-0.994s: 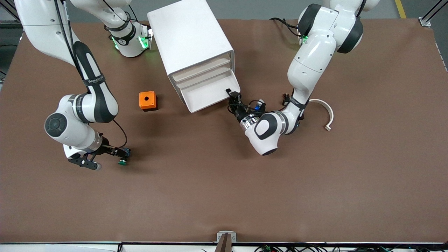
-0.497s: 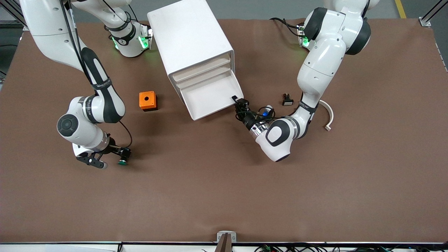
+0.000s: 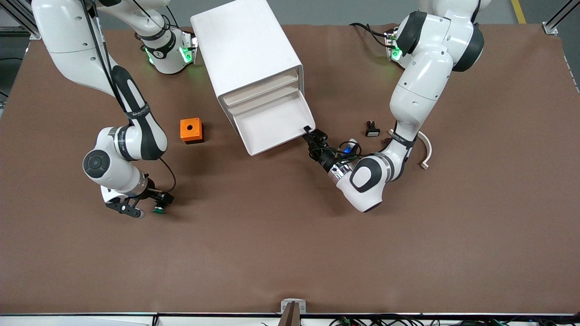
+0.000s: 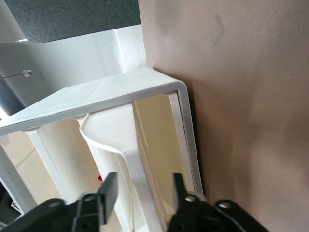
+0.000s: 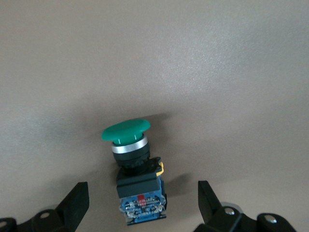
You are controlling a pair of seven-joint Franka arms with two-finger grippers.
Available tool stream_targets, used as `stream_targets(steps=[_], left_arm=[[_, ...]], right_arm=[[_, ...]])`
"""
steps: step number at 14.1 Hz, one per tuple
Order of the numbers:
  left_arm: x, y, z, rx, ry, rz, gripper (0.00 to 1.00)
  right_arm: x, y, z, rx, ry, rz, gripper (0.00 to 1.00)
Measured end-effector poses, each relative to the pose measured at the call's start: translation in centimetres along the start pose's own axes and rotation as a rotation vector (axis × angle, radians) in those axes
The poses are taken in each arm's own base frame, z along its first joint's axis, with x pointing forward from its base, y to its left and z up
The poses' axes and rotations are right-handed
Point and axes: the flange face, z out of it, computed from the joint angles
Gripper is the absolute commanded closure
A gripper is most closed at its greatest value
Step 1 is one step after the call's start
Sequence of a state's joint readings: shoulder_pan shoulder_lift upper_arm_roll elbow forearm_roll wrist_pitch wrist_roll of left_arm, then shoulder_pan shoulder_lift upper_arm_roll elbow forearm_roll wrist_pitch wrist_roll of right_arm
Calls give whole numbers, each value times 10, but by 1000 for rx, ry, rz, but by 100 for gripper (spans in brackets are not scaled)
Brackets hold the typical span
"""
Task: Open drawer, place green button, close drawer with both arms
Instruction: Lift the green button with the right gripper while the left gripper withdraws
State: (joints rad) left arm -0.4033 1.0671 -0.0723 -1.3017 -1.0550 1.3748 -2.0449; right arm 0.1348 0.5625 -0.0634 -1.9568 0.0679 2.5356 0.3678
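Observation:
The white drawer [image 3: 272, 126] stands pulled out of the white cabinet [image 3: 247, 43], and nothing shows inside it. My left gripper [image 3: 312, 132] is at the drawer's front corner toward the left arm's end. In the left wrist view it [image 4: 145, 189] is open, with the drawer's front lip [image 4: 137, 169] between its fingers and a gap on each side. The button [image 3: 158, 209] lies on its side on the table, green cap [image 5: 125, 131] on a black-and-blue body [image 5: 141, 195]. My right gripper [image 5: 142, 205] is open, one finger on each side of the body, neither touching it.
An orange box with a hole [image 3: 191, 130] sits beside the cabinet toward the right arm's end. A small black-and-white switch part [image 3: 372, 129] and a curved white strip [image 3: 424, 147] lie toward the left arm's end, close to the left forearm.
The left gripper drew the drawer farther out toward the front camera, then opened off its front lip. The right gripper came down over the button, which has not moved.

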Motion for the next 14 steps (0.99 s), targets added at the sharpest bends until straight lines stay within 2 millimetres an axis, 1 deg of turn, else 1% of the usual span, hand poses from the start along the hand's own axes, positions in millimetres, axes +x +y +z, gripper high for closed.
stream_targets(steps=[2,3,5,6,7,9,10,11,14], left_arm=[[-11,-8,-14,5,-63,40,0],[-15,-13,-22,1,-85,66,0],[-22,-23,-41,-22,-107,152,0],[-23,-28,-51,-36,-117,217,0],[-24,-33,-61,-52,-126,300,0],[-25,-45,-83,-92,-135,502,0],[-25,-52,-91,-117,-121,601,0],[-25,-58,-98,-145,-89,704,0],[-25,-82,-112,-210,52,994,0]], right_arm=[[0,1,3,-4,-3,0,5],[0,2,4,-6,-4,0,11],[0,2,5,-7,-5,-1,26],[0,2,5,-8,-5,-2,36],[-1,2,5,-9,-6,-2,51],[-1,2,6,-9,-7,-2,86],[-1,2,6,-9,-8,-2,96],[-1,2,6,-9,-8,-2,99],[-1,2,6,-9,-8,-2,100]])
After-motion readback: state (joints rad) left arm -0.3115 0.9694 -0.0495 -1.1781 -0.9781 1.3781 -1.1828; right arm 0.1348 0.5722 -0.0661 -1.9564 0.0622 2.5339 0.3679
